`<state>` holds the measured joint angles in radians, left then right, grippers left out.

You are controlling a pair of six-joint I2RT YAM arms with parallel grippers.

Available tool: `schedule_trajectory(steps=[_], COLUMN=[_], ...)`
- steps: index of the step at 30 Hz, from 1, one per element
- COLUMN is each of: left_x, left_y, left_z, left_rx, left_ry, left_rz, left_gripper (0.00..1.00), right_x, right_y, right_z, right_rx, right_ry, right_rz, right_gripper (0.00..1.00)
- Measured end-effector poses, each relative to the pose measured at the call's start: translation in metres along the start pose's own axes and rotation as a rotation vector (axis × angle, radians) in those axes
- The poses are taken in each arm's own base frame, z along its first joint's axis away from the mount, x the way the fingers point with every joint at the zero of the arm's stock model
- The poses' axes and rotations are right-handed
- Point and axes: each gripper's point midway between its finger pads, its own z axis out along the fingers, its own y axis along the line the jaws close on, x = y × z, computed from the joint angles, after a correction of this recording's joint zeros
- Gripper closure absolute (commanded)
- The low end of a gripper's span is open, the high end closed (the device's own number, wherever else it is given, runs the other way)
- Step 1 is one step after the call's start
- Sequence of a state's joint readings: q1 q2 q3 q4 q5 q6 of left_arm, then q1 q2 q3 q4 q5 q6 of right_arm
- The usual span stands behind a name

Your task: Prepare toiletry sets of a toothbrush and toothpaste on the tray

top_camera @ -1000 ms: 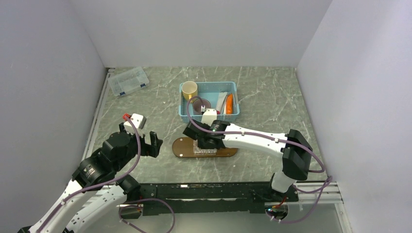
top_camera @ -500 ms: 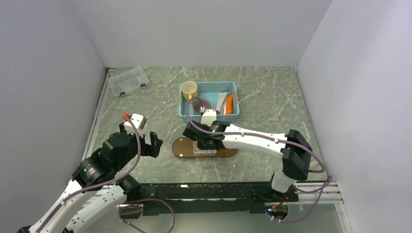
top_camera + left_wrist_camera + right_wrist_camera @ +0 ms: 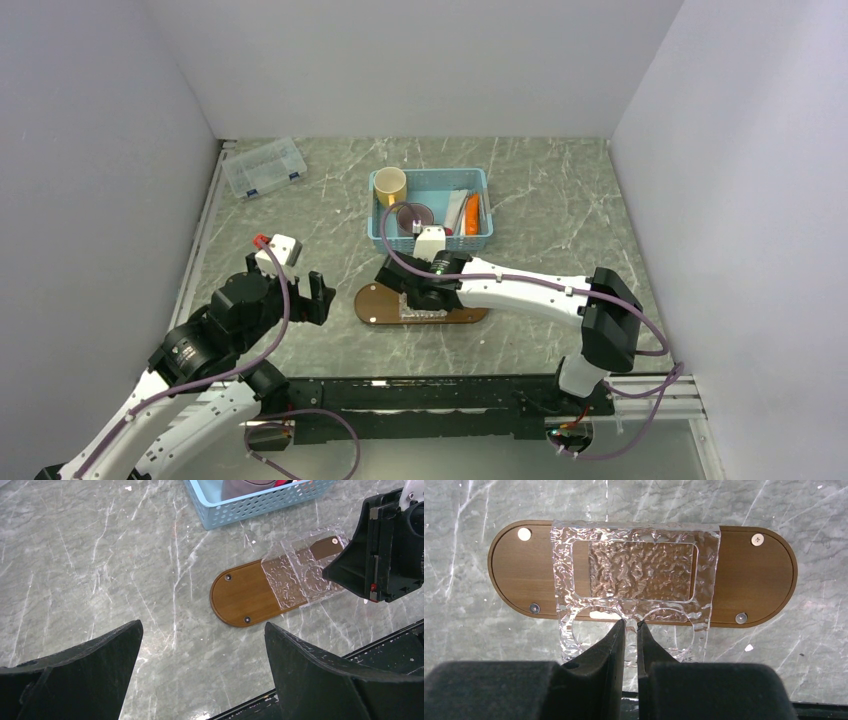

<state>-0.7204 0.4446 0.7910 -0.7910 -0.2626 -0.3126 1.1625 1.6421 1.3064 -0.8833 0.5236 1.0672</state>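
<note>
The grey marble table (image 3: 560, 190) carries the tray (image 3: 372, 303) directly under the right claw (image 3: 416, 300), a blue basket (image 3: 440, 171) just beyond it, and a clear box (image 3: 264, 167) far to its left.

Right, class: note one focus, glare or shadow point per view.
Top external: even soft light, sharp. Left wrist: fingers of the left gripper are soft-edged dark shapes, tray crisp. Right wrist: clear holder glints, rippling the wood beneath.

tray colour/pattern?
The tray is dark brown with a wood grain; it shows best in the right wrist view.
</note>
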Motion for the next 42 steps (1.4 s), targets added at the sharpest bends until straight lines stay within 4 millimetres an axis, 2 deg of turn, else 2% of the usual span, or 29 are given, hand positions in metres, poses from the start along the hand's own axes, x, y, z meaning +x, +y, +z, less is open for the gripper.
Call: schedule_trajectory(steps=[5,9,22,29,35,42], left_x=[0.0,0.0,-0.001,-0.001,0.0,-0.001], left_y=[0.001,0.001,0.001,0.001,0.001,0.001], left_z=[0.0,0.0,0.0,0.0,0.0,0.0], left_rx=[-0.005,-0.005,-0.009,-0.009,-0.008,-0.011], left_ry=[-0.002,-0.002,-0.004,-0.004,-0.004,-0.005], left_rz=[0.0,-0.001,-0.004,-0.004,-0.003,-0.002], left_gripper=[0.01,0.01,0.01,0.01,0.01,0.01], right_x=[0.001,0.001,0.002,-0.002,-0.011,-0.036], right_y=[0.0,0.0,-0.004,0.0,0.004,0.01], right_z=[-0.001,-0.001,-0.002,-0.007,-0.014,-0.033], right_rx=[0.001,0.002,0.025,0.014,0.009,-0.003], right_ry=[-0.001,-0.003,-0.008,-0.018,-0.033,-0.087], right_rz=[0.003,0.007,0.004,0.013,0.022,0.036], right_gripper=[0.99,0.88,0.73,0.66,0.64,0.59])
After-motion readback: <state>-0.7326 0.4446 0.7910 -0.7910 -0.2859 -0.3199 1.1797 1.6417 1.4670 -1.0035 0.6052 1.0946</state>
